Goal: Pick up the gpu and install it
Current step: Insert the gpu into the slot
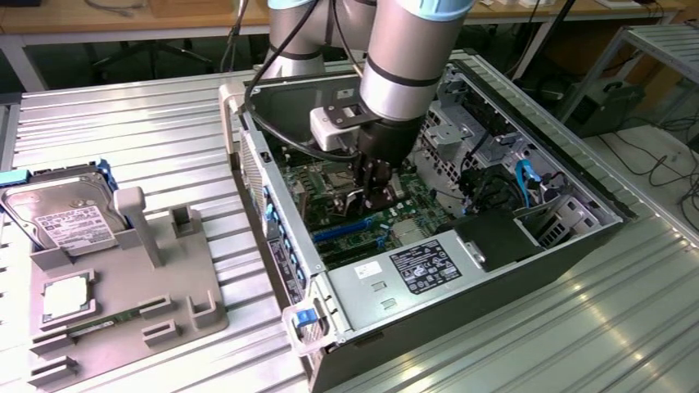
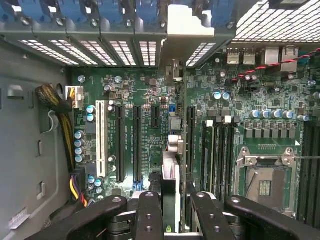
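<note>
My gripper (image 2: 171, 210), lowered into the open computer case (image 1: 568, 246), is clamped on the gpu (image 2: 171, 185). The card stands edge-on between my fingers (image 2: 150, 215), directly over the motherboard (image 2: 150, 100), beside the black expansion slots (image 2: 136, 142).

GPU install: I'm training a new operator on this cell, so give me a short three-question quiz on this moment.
1. True or false: the gpu lies on the grey holder.
2. Where are the fingers? A: open above the hard drive. B: closed on the gpu, inside the computer case, over the motherboard. C: outside the case, holding nothing.
3. Fill in: the hard drive stands at the exterior view's ____ of the computer case.

Key: 1 false; 2 B; 3 left.
</note>
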Tool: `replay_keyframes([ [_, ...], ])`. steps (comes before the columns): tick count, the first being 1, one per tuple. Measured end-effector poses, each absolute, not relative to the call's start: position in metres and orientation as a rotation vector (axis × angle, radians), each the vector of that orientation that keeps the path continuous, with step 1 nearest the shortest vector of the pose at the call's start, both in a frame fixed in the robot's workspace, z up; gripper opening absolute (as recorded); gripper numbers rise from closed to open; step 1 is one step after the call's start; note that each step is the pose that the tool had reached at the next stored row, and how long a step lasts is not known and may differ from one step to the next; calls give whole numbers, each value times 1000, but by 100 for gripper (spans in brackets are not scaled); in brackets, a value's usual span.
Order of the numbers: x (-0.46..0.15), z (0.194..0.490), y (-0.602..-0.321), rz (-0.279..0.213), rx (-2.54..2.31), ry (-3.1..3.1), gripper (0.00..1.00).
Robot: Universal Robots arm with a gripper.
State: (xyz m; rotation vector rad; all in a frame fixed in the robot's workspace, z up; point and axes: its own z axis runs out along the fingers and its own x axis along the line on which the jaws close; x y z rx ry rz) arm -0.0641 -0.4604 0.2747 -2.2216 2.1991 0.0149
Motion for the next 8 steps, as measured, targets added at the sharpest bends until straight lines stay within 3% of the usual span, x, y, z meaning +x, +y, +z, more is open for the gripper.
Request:
replay_keyframes([
  [8,-67,268,-460,12,-2219,2197,27],
])
